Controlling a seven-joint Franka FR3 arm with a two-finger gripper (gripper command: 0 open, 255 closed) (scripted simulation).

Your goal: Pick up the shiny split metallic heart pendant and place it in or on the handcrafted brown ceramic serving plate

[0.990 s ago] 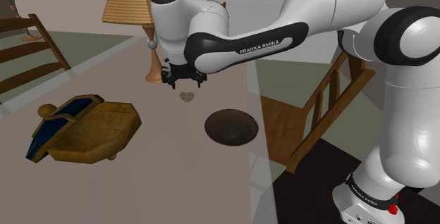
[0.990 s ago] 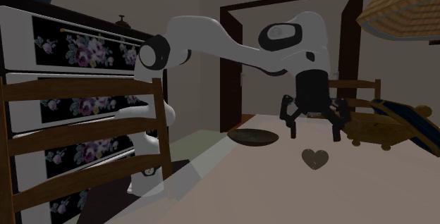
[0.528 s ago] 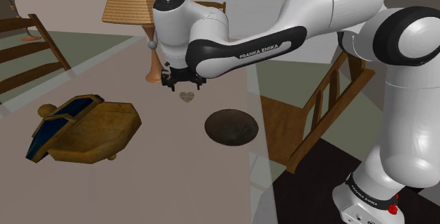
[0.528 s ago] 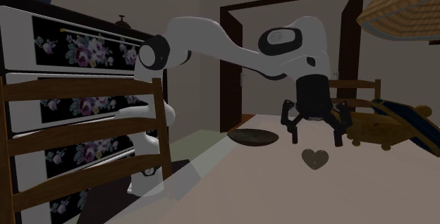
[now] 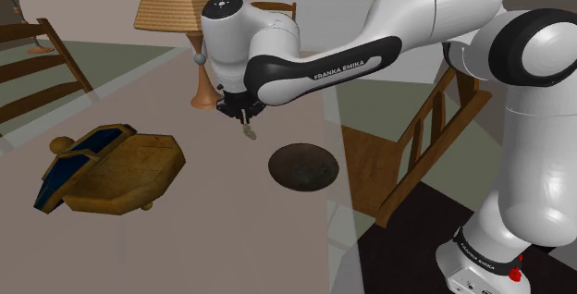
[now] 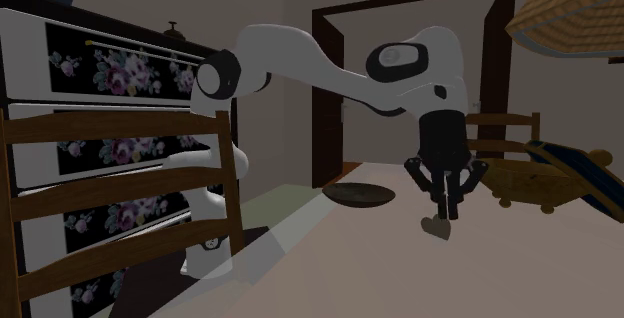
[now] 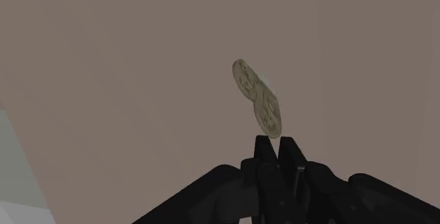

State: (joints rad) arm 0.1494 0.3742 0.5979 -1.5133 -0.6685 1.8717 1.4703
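Right up close, the black end effector point(image 7: 280, 152) has its two fingers pinched shut on one edge of the small heart pendant point(image 7: 257, 97). The heart sticks out past the fingertips, tipped on its side, low over the plain surface point(image 7: 127, 82). I cannot tell if it touches the surface.

The grip is only on a thin edge, so I think the heart could slip or swing. A good way is to lift slowly, straight up, then glide across without jerks.

In the second exterior view the heart hangs at the lower right, and the dark round plate point(image 6: 338, 195) lies behind it, near the middle. Bring the heart low over the plate before letting go. Far back stands a dark door frame point(image 6: 329, 96).
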